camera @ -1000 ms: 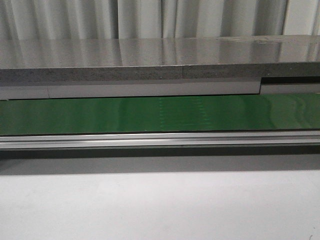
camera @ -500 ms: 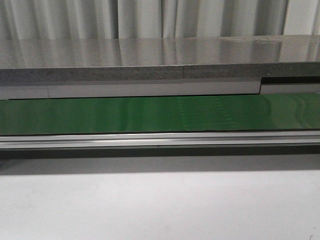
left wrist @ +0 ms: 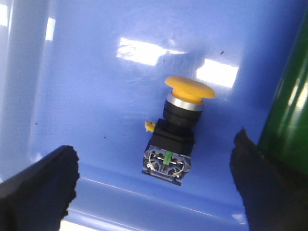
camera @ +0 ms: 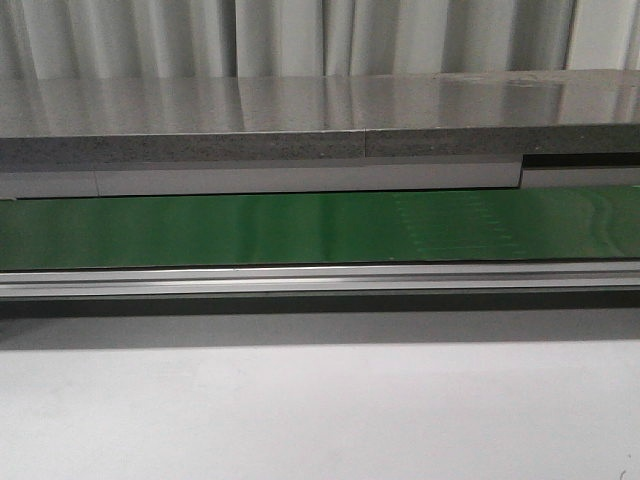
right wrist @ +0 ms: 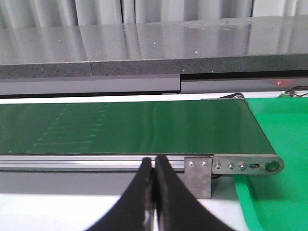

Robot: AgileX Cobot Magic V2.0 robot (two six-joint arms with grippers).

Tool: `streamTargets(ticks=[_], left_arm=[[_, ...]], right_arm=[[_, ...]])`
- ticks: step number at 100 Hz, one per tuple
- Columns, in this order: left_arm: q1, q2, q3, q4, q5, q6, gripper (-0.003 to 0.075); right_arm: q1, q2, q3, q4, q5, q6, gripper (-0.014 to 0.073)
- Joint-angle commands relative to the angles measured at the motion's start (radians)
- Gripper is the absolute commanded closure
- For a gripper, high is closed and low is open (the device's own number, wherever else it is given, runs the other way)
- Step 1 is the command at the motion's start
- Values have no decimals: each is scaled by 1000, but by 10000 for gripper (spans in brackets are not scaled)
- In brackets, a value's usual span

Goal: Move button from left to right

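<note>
The button (left wrist: pixel 174 130) shows only in the left wrist view. It has a round yellow cap, a silver ring and a black boxy body with a green mark, and it lies on its side on the floor of a blue bin (left wrist: pixel 86 96). My left gripper (left wrist: pixel 154 163) is open, its black fingers (left wrist: pixel 43 183) wide apart on either side of the button's body, not touching it. My right gripper (right wrist: pixel 154 166) is shut and empty in front of the conveyor's end. Neither gripper shows in the front view.
A green conveyor belt (camera: pixel 300 228) with an aluminium rail (camera: pixel 300 281) runs across the front view, a grey counter (camera: pixel 300 120) behind it. The right wrist view shows the belt's end bracket (right wrist: pixel 231 166) and a green tray (right wrist: pixel 279 192) beside it. A green edge (left wrist: pixel 288 106) borders the blue bin.
A faint dotted patch on the green belt has drifted to the right in the front view. No gripper or button appears in those frames.
</note>
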Motion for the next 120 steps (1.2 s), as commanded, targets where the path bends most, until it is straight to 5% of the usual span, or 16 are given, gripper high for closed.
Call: streamTargets(ticks=[1, 120], left_arm=[[3, -38, -33, -3, -9, 2, 100], [3, 10, 17, -10, -109, 2, 100]], right_arm=[[2, -19, -16, -10, -84, 0, 662], [2, -19, -16, -10, -84, 0, 662]])
